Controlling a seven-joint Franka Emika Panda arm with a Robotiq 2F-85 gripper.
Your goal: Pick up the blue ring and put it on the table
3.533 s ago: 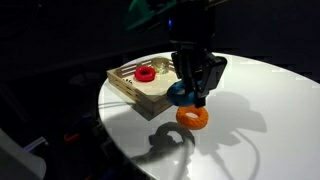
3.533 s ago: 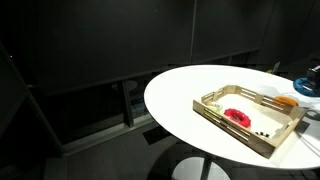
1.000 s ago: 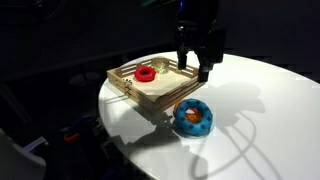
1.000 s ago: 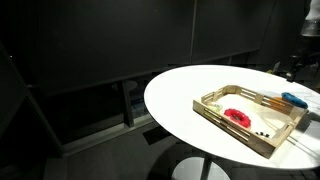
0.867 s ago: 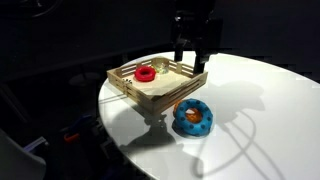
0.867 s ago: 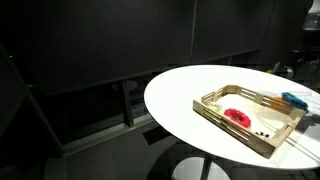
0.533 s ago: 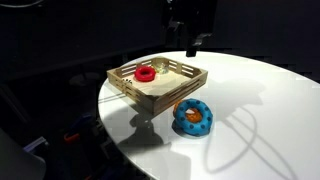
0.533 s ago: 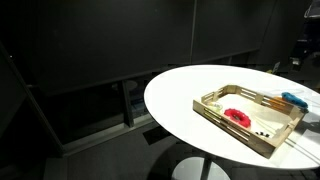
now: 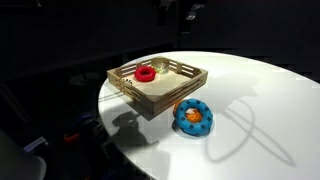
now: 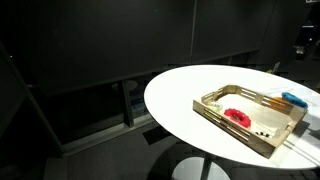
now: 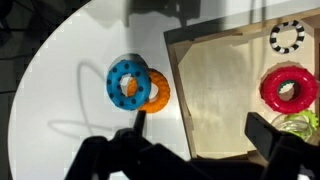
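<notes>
The blue ring (image 9: 194, 117) lies on the white table (image 9: 260, 90), resting partly over an orange ring (image 11: 157, 93), just outside the wooden tray's corner. In the wrist view the blue ring (image 11: 127, 83) is at the left, well below the camera. My gripper (image 11: 200, 140) hangs high above the tray's edge, open and holding nothing, its two dark fingers (image 11: 268, 133) spread wide. In an exterior view only the gripper's lower end (image 9: 188, 8) shows at the top edge. At the right edge of an exterior view the blue ring (image 10: 293, 98) peeks out behind the tray.
The shallow wooden tray (image 9: 160, 95) holds a red ring (image 9: 146, 72) and a black-and-white checked ring (image 11: 288, 36). A green object (image 11: 300, 122) shows at the tray's lower right in the wrist view. The table's round edge (image 10: 160, 105) drops off into a dark room.
My gripper has risen and moved sideways, away from the rings, and almost left the exterior view's top. The blue ring was in my gripper and now lies on the orange ring.
</notes>
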